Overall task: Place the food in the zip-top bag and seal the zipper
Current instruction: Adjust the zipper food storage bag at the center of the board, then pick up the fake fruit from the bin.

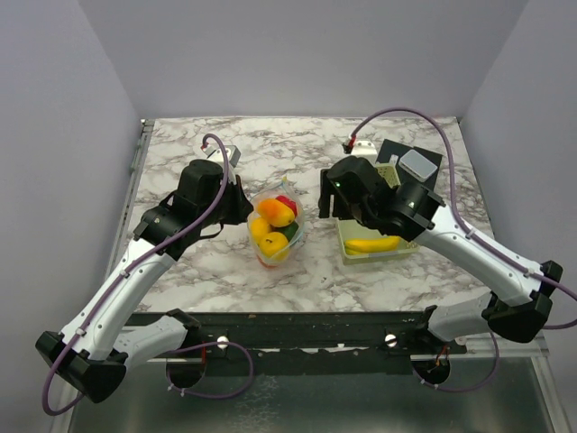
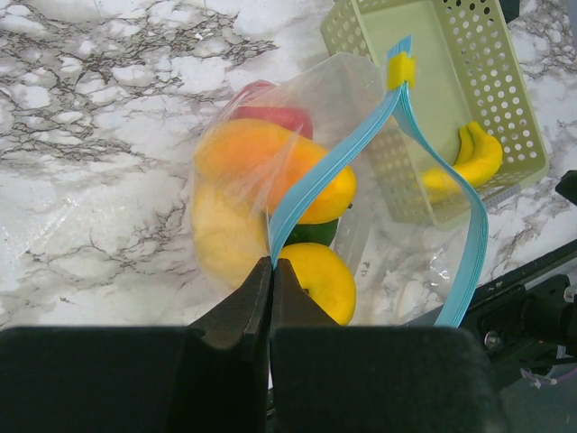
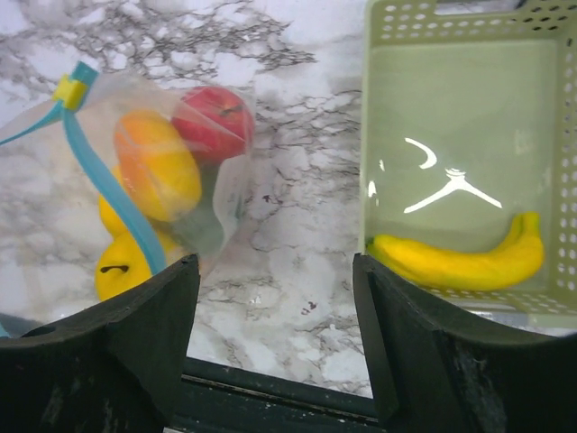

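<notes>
Your left gripper (image 2: 270, 271), well left of the basket (image 3: 451, 117), is pinched shut on the zipper (image 2: 334, 162) and holds one lip up; treat that pinch as your anchor so the mouth gapes toward the basket. The zip-top bag (image 2: 234, 162) lies just left of the basket, clear and floppy, with red, orange, yellow and green pieces showing through it. Its light blue strip runs up to a yellow slider (image 2: 401, 70) at the end nearest the basket. Your right gripper (image 3: 275, 271) hangs over the gap between bag and basket, jaws spread with nothing in them. Two bananas lie side by side on the basket's floor against the near wall. One of them looks like the next piece: come down across its middle and clear of the wall, since the glossy curve may slip.
</notes>
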